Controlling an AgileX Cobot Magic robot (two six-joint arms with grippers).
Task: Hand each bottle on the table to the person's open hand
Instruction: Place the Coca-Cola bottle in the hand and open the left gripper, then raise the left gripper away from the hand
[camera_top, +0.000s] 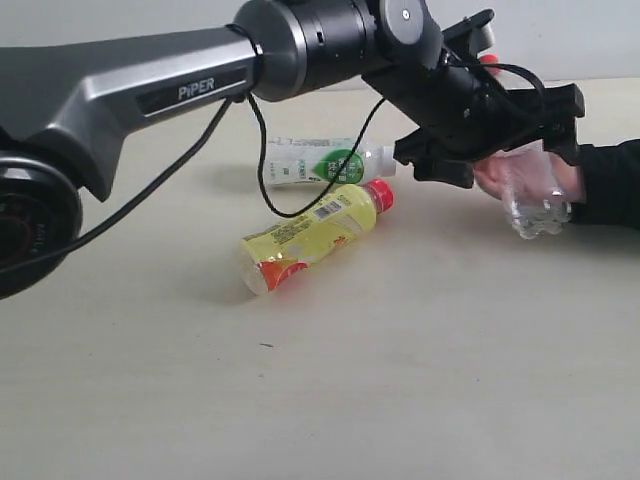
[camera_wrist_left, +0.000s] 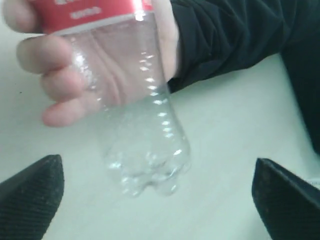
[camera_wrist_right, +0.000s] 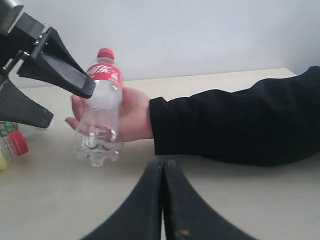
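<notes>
Left hand (camera_wrist_left: 157, 197), wide open, stands by the red-label bottle (camera_wrist_right: 100, 115) in the person's palm (camera_wrist_right: 132, 115) — the yellow bottle (camera_top: 312, 235) lies slantwise mid-worktop (camera_top: 420, 380), cap toward the far-right corner, nearer this arm; right hand (camera_wrist_right: 163, 200) closed.

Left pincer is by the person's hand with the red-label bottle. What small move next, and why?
Probably draw the left pincer back, clear of the hand: its fingers stand wide apart, off the clear red-labelled bottle, which the hand grips. The yellow-labelled bottle lies on the table, not yet handed over.
</notes>
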